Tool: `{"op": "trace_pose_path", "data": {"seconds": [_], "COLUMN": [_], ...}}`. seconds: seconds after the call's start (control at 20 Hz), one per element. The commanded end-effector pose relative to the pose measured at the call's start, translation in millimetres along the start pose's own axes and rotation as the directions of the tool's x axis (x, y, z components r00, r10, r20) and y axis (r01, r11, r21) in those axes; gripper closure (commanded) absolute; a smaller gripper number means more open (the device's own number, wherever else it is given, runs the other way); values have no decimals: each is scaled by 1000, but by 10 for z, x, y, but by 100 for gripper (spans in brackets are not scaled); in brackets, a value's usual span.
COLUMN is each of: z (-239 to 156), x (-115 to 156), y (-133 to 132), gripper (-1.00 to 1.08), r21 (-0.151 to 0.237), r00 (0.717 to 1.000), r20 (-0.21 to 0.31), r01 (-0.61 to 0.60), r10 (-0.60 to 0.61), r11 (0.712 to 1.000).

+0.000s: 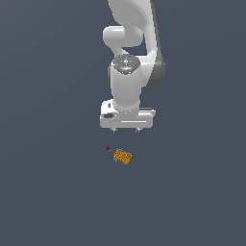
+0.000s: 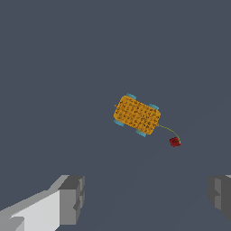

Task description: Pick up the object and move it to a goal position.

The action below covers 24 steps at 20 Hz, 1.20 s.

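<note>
Gripper (image 1: 126, 129) spread wide, hovering above orange block (image 1: 123, 156), not touching; I judge approach stage. Block lies skewed on counter (image 1: 48, 192), small red ball (image 1: 107, 148) tethered beside.

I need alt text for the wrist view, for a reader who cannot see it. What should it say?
A small orange speckled block with teal corners lies on a plain dark grey floor, with a thin line running from it to a small red blob. The open gripper shows its two grey fingertips near the block, not touching it.
</note>
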State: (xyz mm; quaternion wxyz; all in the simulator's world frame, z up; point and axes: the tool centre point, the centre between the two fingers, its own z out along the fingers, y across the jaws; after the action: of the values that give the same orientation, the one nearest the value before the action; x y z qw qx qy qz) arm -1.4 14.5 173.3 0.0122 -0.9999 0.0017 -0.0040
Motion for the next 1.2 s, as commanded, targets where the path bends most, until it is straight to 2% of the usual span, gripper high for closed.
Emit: {"op": "trace_pose_path", "data": {"seconds": [0.0,0.4,0.75,1.15], "z": [0,-12,-9,54], "x": [0,-110,-105,-70], "y": [0,-64,-61,-27], "gripper": [-92,-92,-92,-92], "r21": [0,-13,-13,-15], "r00": [1000,1000,1000,997], "r20": [0,25,25,25], "r01": [0,2,5,75], "r10": [0,-1,-4,-74], "r11": [1000,1000,1000,997]}}
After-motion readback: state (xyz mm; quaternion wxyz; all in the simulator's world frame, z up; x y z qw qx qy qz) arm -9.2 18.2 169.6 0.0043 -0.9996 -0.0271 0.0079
